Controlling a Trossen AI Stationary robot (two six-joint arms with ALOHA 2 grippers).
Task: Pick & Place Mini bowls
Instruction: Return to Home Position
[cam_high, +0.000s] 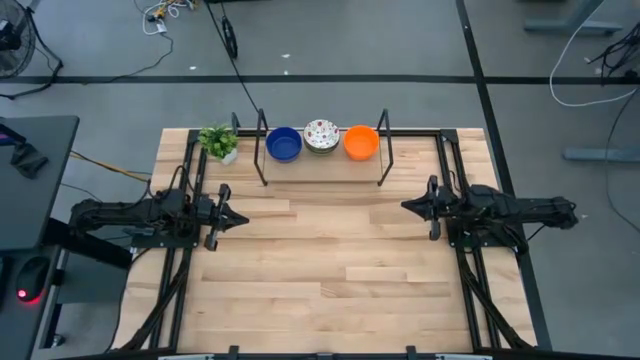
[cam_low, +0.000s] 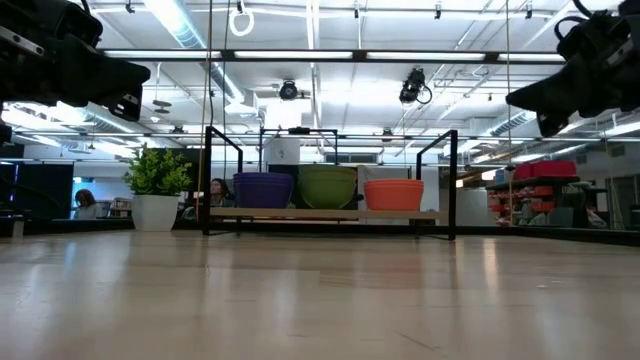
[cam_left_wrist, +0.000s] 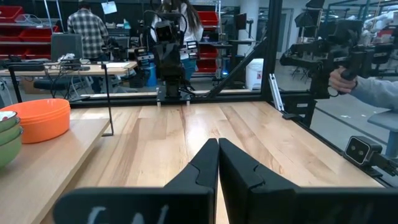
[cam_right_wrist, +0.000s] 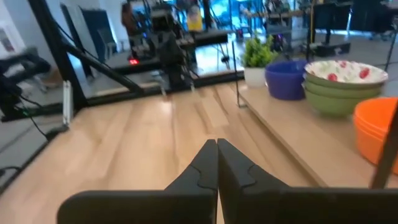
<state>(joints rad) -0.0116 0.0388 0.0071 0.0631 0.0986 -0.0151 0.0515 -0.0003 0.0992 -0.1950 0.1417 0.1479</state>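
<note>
Left gripper at 9 o'clock, right gripper at 3, both pinched together; mini bowls stacked on shelf at 12.

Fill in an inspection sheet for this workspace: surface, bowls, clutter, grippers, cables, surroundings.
Surface: wooden table, nothing loose seen between the arms.
Job's things: blue bowls, speckled bowls and orange bowls stand in a row on the shelf at the far edge.
Clutter: potted plant beside the shelf's blue end.
Grippers: left gripper and right gripper both shut, holding nothing, raised off the table at opposite sides.
Cables: cables lie on the floor beyond the table.
Surroundings: a person stands in the room behind; a sleeved hand holds a dark device.
</note>
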